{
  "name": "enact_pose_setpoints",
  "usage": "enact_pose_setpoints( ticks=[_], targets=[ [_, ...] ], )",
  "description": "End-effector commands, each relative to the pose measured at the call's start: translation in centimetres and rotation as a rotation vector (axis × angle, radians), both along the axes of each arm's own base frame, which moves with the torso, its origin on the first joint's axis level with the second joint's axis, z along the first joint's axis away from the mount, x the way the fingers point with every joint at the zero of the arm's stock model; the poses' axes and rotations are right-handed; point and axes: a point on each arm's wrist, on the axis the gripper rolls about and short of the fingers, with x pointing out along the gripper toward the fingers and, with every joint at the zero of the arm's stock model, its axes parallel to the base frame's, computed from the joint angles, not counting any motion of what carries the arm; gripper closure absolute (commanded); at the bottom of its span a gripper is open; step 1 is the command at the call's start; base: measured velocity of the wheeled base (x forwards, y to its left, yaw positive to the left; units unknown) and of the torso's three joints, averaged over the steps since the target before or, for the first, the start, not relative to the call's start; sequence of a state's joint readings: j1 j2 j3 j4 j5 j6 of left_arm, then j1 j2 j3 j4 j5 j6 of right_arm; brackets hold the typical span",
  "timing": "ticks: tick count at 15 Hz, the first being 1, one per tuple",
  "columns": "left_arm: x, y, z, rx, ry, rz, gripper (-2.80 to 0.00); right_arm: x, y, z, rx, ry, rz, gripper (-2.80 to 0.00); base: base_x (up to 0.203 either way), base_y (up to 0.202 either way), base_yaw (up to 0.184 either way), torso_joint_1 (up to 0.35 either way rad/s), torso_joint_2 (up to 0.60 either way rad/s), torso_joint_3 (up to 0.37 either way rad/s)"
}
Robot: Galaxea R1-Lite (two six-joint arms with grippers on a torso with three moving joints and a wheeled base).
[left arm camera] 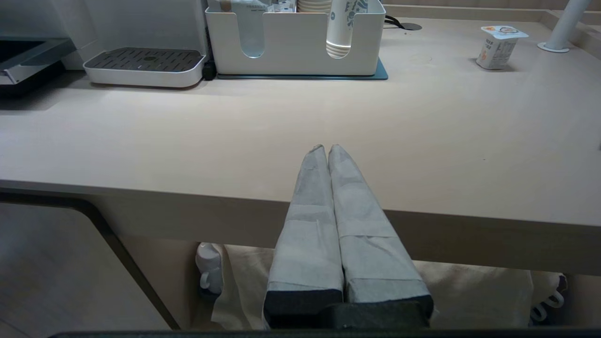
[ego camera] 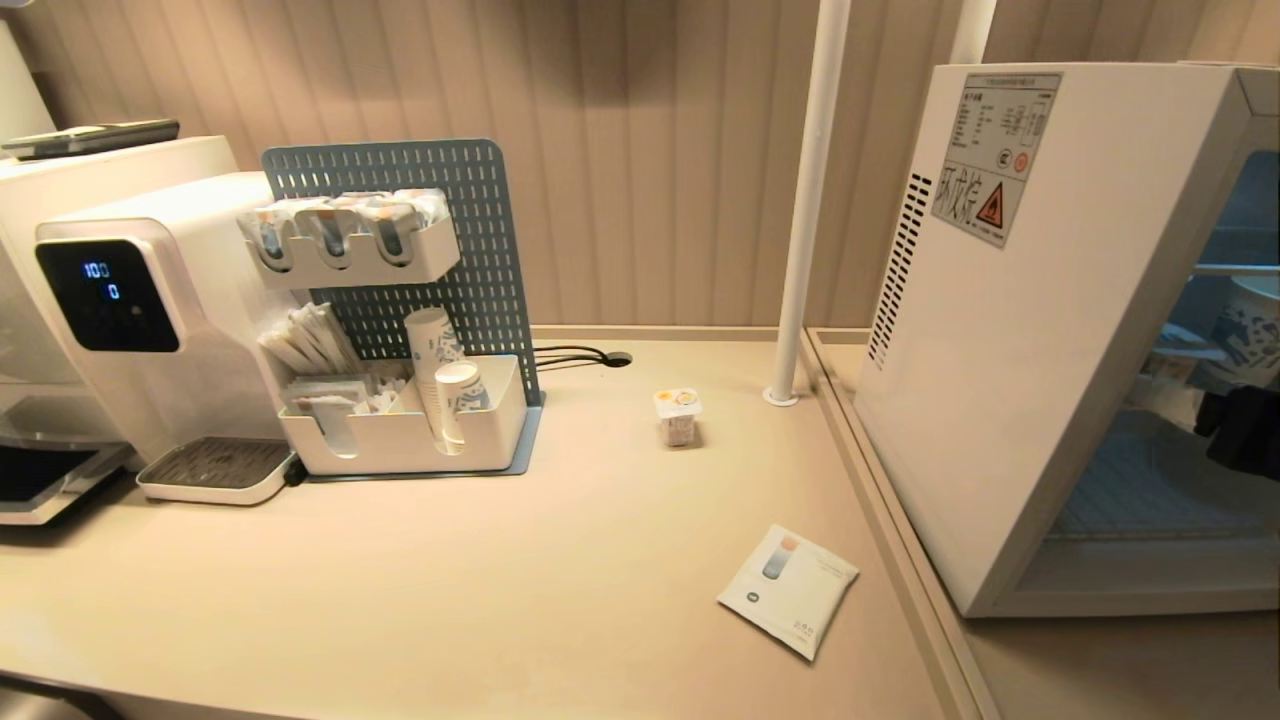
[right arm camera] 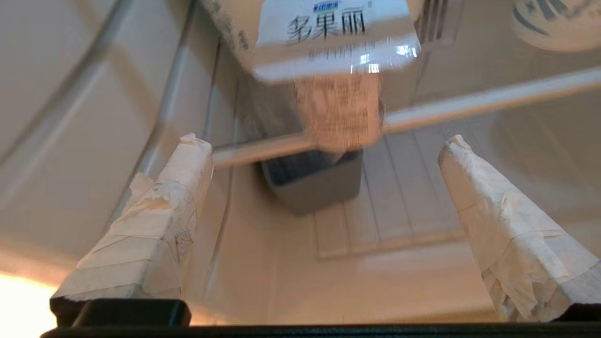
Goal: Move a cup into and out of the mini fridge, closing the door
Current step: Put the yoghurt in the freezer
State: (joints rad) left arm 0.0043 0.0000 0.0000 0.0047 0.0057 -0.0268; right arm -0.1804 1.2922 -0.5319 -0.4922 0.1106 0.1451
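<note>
The cup (ego camera: 678, 415), tiny and white with an orange-yellow foil lid, stands alone on the beige counter; in the left wrist view the cup (left arm camera: 500, 47) sits far off. The mini fridge (ego camera: 1010, 330) stands at the right, its pale grey front frame (ego camera: 1120, 360) around a bluish interior. The door is open. My right gripper (right arm camera: 324, 141) is open and empty, facing the fridge's wire shelf (right arm camera: 404, 188) and a white lettered pack (right arm camera: 328, 37). A dark part of my right arm (ego camera: 1245, 430) shows at the fridge front. My left gripper (left arm camera: 327, 148) is shut, parked at the counter's front edge.
A water dispenser (ego camera: 130, 310) and a pegboard organiser (ego camera: 400, 430) with blue-patterned paper cups (ego camera: 445, 385) fill the left. A flat sachet (ego camera: 790, 590) lies near the front. A white pole (ego camera: 805, 200) and a raised ledge (ego camera: 880, 500) separate counter and fridge. Another paper cup (ego camera: 1250, 335) stands inside.
</note>
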Motion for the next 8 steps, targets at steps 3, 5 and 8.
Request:
enact_pose_setpoints(
  ticks=[3,5,8],
  targets=[
    [0.0,0.0,0.0,-0.001,0.003,0.001,0.00,-3.5,0.6,1.5,-0.008,-0.053,0.004,-2.80,0.000,0.000,0.000,0.000,0.00,0.000],
    [0.0,0.0,0.0,-0.001,0.003,0.001,0.00,-4.7,0.9,1.5,-0.004,-0.057,0.023,-2.80,0.000,0.000,0.000,0.000,0.00,0.000],
    [0.0,0.0,0.0,-0.001,0.003,0.001,0.00,-6.9,1.3,1.6,-0.008,-0.082,0.030,-2.80,0.000,0.000,0.000,0.000,0.00,0.000]
  ],
)
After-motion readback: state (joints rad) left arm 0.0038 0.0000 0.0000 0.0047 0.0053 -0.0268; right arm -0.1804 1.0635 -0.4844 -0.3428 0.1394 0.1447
